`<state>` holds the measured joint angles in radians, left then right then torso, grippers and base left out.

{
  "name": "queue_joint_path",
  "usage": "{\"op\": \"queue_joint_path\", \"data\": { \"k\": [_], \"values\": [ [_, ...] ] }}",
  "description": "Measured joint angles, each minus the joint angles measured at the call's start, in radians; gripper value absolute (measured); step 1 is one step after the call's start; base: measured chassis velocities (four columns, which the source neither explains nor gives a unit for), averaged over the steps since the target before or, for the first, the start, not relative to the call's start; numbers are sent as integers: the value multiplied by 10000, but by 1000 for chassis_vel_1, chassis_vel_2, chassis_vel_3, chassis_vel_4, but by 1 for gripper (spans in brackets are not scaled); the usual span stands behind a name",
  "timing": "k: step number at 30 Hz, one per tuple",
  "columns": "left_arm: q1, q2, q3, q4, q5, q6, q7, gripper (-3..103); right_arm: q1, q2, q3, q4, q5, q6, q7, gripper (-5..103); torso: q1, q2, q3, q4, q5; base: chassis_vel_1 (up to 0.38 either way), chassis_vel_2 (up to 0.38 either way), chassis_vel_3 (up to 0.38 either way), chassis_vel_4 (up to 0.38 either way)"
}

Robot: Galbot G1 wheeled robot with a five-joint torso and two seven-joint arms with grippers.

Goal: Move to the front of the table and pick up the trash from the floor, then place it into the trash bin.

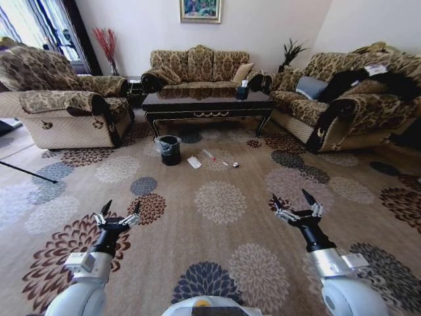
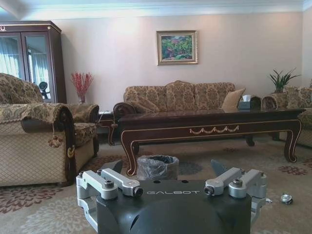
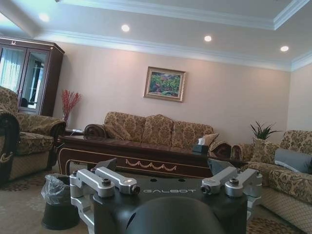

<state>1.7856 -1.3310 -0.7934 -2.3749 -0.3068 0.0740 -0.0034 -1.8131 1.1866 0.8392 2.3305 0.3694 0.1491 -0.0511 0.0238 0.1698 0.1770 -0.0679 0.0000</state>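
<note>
Nearest, two metal-fingered claws on black wrists, held low over the floral-patterned carpet (image 1: 217,197). Left claw (image 1: 120,210) spread wide, dark pointed tips apart, nothing between them, touching nothing. Right claw (image 1: 295,201) likewise spread, empty, hovering clear of the carpet. Carpet beige and soft-looking, scattered with round flower medallions in brown, grey and navy.

Farther on, well apart from both claws, the small round black bucket-shaped trash bin (image 1: 170,149) upright on the carpet, lined with a crinkly clear plastic bag folded over its rim; contents impossible to tell from here. Just beside the bin, toward the robot's right, the litter lying flat on the carpet: a flat white rectangular wrapper (image 1: 194,162), then a thin clear tube with a red tip (image 1: 210,155), then a small round silvery piece (image 1: 235,164). Wrapper near the bin but not touching it.

Directly behind bin and litter, the long low glossy dark brown wooden desk (image 1: 207,104), with curved carved legs and a gold ornament along the front apron. On its top toward the right end, a dark tissue box (image 1: 242,91) with white tissue poking out.

Beyond, patterned brown-and-gold upholstered sofas (image 1: 197,66) around the desk, and a framed painting (image 1: 200,10) on the pale back wall.
</note>
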Motion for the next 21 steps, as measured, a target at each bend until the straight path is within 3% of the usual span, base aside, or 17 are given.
{"op": "queue_joint_path", "data": {
  "k": [21],
  "values": [
    [-44, -8, 58, 26, 17, -1, 6, 100, -23, 93, -22, -36, -97, -36, -97, 100, -172, -793, -622, 0, 0, 0, 0, 0, 0]
  ]
}}
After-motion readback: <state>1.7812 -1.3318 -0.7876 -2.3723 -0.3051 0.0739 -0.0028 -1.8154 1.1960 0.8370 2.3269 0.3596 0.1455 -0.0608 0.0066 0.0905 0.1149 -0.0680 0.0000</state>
